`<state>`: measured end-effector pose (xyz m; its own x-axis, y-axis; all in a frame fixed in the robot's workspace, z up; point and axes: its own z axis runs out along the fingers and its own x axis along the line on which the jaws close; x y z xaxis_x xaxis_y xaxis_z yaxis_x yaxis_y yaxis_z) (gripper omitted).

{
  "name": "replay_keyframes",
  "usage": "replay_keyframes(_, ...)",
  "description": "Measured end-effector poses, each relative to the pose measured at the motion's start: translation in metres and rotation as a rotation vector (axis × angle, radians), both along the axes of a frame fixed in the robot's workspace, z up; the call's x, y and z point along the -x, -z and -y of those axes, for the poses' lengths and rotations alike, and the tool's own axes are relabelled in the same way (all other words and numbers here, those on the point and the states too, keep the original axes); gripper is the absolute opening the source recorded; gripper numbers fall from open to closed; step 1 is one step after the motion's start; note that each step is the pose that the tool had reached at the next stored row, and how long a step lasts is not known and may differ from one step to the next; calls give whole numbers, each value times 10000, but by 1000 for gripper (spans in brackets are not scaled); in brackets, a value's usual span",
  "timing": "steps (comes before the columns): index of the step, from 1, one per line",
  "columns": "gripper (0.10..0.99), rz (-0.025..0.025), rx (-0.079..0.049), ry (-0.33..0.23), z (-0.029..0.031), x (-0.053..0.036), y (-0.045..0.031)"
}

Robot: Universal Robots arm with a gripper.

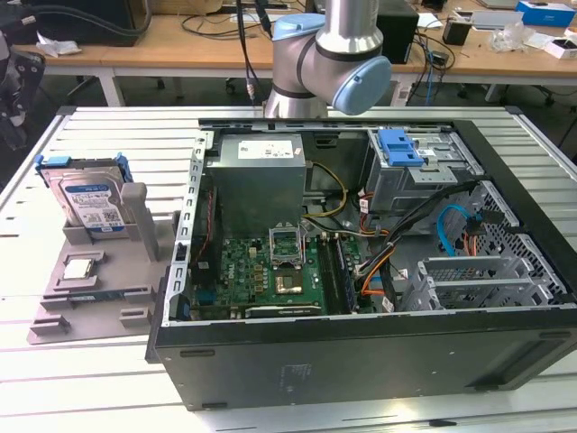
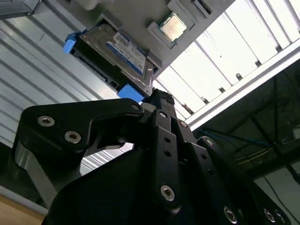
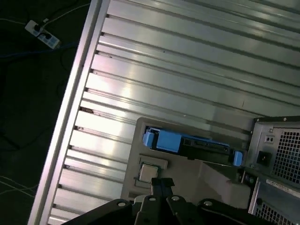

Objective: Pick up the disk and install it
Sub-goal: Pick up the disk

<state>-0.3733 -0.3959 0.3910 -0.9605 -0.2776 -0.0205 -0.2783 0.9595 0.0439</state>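
The disk [image 1: 90, 194] leans in a grey stand [image 1: 86, 298] on the counter [image 1: 99, 388], at the exterior view's left of the open computer case [image 1: 361, 352]. In both wrist views the fingers [image 2: 159, 101] [image 3: 156, 185] hang above it, apart from it, holding nothing; they seem pressed together, though we see them from behind. Bare counter lies around the stand, and the case wall stands just beside it. The stand also holds a small chip [image 1: 79, 268]. Inside the case are a green board [image 1: 270, 271], cables [image 1: 451, 230] and a cage with a blue latch [image 1: 401, 149].
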Motion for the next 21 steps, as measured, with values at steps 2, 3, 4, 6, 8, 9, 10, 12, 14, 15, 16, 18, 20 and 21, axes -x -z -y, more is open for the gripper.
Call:
replay_keyframes(2,106,0,0,-404,0,0,0)
replay_keyframes(3,106,0,0,-665,0,0,0)
replay_keyframes(4,106,0,0,-1314,0,0,0)
replay_keyframes(6,106,0,0,-1695,0,0,0)
replay_keyframes(8,106,0,0,-2072,0,0,0)
replay_keyframes(9,106,0,0,-2448,0,0,0)
replay_keyframes(10,106,0,0,-2894,0,0,0)
replay_keyframes(12,106,1,0,-3320,0,0,0)
replay_keyframes(14,106,0,0,-3934,0,0,0)
replay_keyframes(15,106,-1,0,-4276,0,0,0)
replay_keyframes(16,106,0,0,-4509,0,0,0)
replay_keyframes(18,106,0,0,-4935,0,0,0)
replay_keyframes(20,106,0,0,-5594,0,0,0)
replay_keyframes(21,106,0,0,-5748,0,0,0)
